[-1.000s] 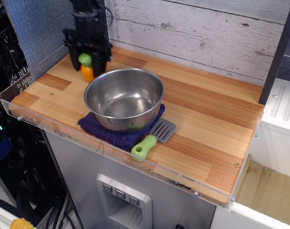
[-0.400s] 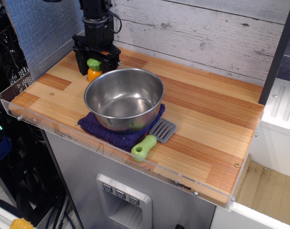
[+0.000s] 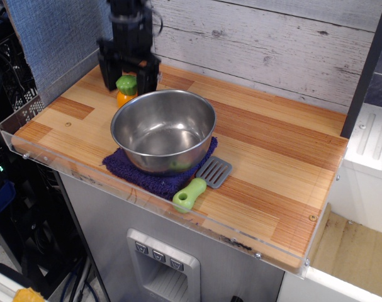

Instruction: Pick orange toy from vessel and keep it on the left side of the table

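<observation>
I see the orange toy (image 3: 125,92) out, standing behind the steel bowl (image 3: 163,129), my gripper (image 3: 128,75) jaws parted around its cap, only retreat left

Toy (image 3: 125,90) behind bowl (image 3: 163,129) (on table)

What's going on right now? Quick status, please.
Tool straddling toy, grip unclear. Toy out of bowl, at table's left rear, behind the bowl's rim. Nothing in the way.
</observation>
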`<state>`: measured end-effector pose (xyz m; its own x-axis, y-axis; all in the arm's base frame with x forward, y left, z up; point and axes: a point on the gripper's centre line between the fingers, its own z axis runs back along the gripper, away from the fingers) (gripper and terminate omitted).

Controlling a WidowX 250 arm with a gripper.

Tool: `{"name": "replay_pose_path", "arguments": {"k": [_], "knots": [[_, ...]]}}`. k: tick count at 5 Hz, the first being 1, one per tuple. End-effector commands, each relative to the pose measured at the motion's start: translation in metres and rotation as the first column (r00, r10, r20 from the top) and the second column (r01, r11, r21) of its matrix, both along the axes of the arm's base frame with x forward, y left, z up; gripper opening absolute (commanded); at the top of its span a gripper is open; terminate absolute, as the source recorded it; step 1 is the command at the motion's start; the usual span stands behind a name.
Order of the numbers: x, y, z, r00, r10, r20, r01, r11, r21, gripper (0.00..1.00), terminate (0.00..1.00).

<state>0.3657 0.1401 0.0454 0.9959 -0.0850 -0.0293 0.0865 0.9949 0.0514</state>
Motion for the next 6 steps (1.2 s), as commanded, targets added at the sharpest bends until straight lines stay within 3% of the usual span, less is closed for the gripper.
{"name": "replay_pose_path", "arguments": {"k": [1, 3, 5, 6], "knots": [[-0.017, -0.009, 0.102, 0.99, 0.032, 0.14, -0.039, 0.998, 0.051, 1.0, 0.0], [-0.028, -0.042, 0.123, 0.992, 0.01, 0.129, -0.004, 0.999, -0.051, 1.0, 0.0], [-0.028, -0.042, 0.123, 0.992, 0.01, 0.129, -0.004, 0.999, -0.051, 1.0, 0.0], [-0.028, -0.042, 0.123, 0.992, 0.01, 0.129, -0.004, 0.999, -0.051, 1.0, 1.0]]}}
